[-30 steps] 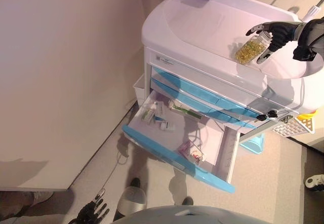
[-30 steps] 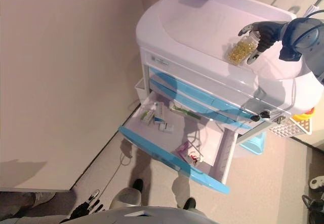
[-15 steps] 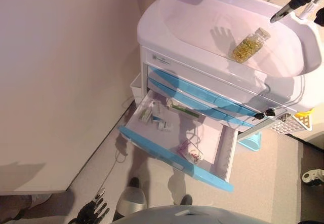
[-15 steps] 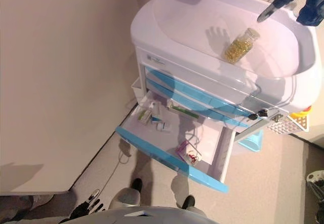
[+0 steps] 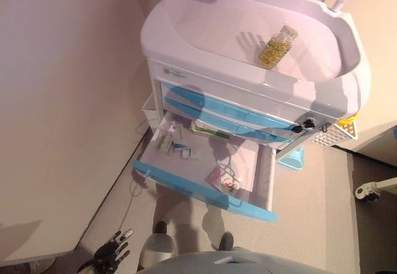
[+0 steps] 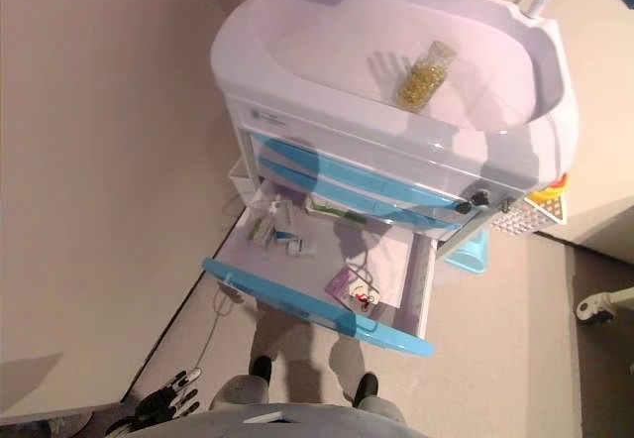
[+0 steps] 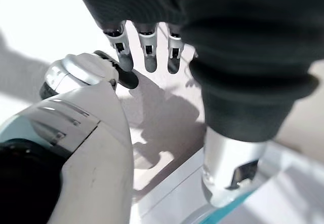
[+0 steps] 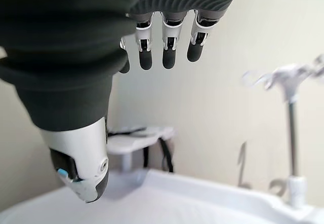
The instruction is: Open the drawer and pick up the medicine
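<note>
bottle (image 5: 276, 46) alone on cart top (image 5: 211, 20), open drawer (image 5: 205, 168) unobstructed above

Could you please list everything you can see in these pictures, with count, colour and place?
medicine bottle: one, clear with yellow capsules, standing on the cart top.
cart: one, white with blue drawer fronts, against the wall.
bottom drawer: one, pulled open, holding small packets and boxes.
basket: one, white, hanging on the cart's side.
left hand: fingers straight, low by the floor, empty.
right hand: fingers straight, raised above the cart, empty.

bottle (image 5: 276, 45) on cart top (image 5: 205, 20) (drawer (image 5: 205, 190) open below)
</note>
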